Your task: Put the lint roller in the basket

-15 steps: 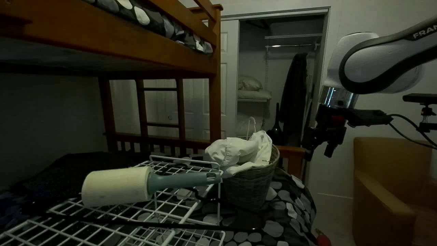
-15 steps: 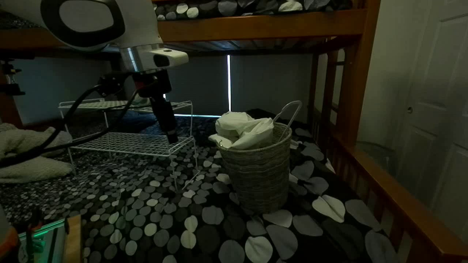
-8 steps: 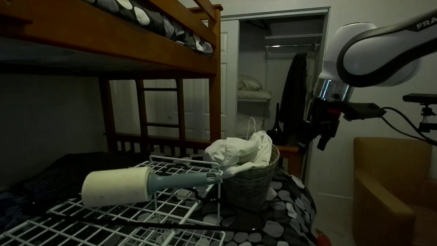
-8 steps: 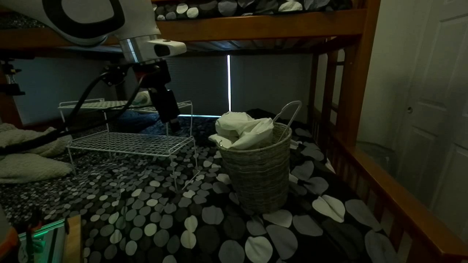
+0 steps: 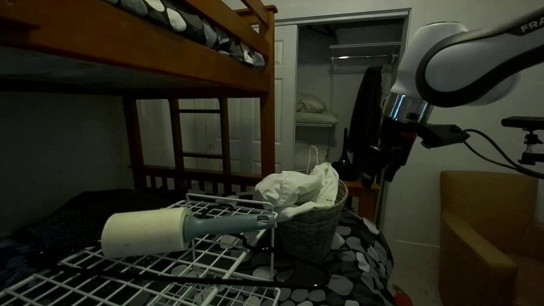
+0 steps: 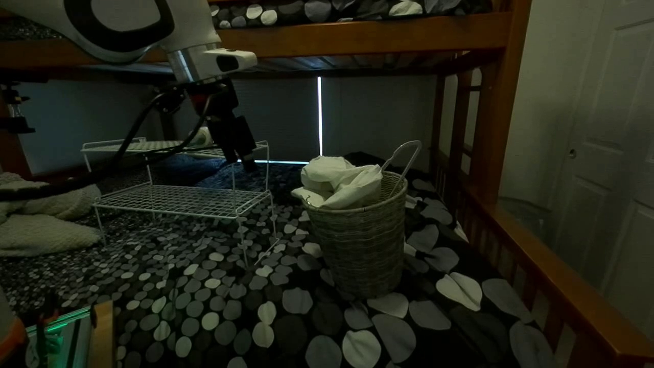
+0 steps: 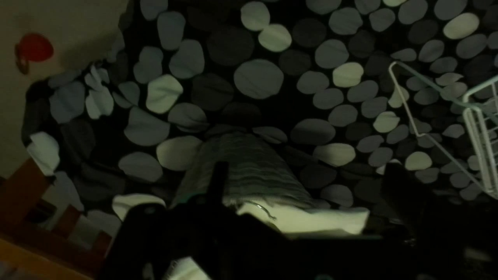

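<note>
The lint roller, with a pale roll (image 5: 144, 233) and a blue-green handle, lies on the white wire rack (image 5: 231, 270). In an exterior view only part of the lint roller (image 6: 202, 137) shows behind the arm. The wicker basket (image 5: 312, 233) stands on the bed beside the rack; it also shows in an exterior view (image 6: 360, 245) and in the wrist view (image 7: 243, 167). White cloth (image 6: 340, 181) fills much of its top. My gripper (image 5: 377, 179) is in the air, apart from roller and basket. In the wrist view its fingers (image 7: 307, 173) are spread with nothing gripped.
A white hanger (image 6: 409, 153) sticks up from the basket. The upper bunk's wooden rail (image 6: 368, 42) runs above. The rack (image 6: 168, 202) has two levels. A fleecy blanket (image 6: 46, 232) lies on the bed. A tan armchair (image 5: 476, 238) stands beyond it.
My gripper has risen and tilted, moving left in an exterior view where the lint roller is plain, and up in the other view. The lint roller and basket have not moved.
</note>
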Robot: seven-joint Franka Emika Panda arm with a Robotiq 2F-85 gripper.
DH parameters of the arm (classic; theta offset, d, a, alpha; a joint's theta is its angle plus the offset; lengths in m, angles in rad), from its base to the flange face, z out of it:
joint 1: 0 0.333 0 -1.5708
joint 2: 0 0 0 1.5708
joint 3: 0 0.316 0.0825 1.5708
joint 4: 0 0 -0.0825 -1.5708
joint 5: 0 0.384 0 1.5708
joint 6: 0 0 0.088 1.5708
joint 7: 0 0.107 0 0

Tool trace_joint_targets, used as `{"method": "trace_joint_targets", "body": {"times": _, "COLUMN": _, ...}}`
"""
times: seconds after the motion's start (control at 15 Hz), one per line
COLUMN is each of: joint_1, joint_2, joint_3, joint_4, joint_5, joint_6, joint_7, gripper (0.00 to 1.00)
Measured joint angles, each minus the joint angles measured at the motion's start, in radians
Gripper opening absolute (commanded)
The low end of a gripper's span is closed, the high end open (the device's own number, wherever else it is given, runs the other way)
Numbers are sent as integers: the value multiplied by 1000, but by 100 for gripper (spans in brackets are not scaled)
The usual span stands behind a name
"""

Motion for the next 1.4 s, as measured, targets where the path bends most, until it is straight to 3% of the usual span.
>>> {"method": "trace_joint_targets", "body": {"times": 0.4, "joint_1": 207, "joint_2": 15, "joint_3": 116, "joint_4": 167, "joint_5": 24, "joint_6": -6, "joint_7": -38, "gripper": 100}}
{"method": "trace_joint_targets", "body": {"times": 0.73, "joint_1": 350, "joint_2": 133, "joint_3": 123, "joint_4": 294, "joint_5": 133, "joint_6": 8, "joint_7": -171, "gripper": 100}}
{"method": "trace_joint_targets", "body": {"times": 1.07, "joint_1": 377, "joint_2": 238, "joint_3": 103, "joint_4": 334, "joint_5": 157, "joint_6": 34, "joint_7": -228, "gripper": 100}}
{"method": "trace_joint_targets", "body": {"times": 1.4, "joint_1": 387, "joint_2": 337, "joint_3": 139, "joint_4": 399, "joint_5": 173, "joint_6": 34, "joint_7": -242, "gripper": 100}}
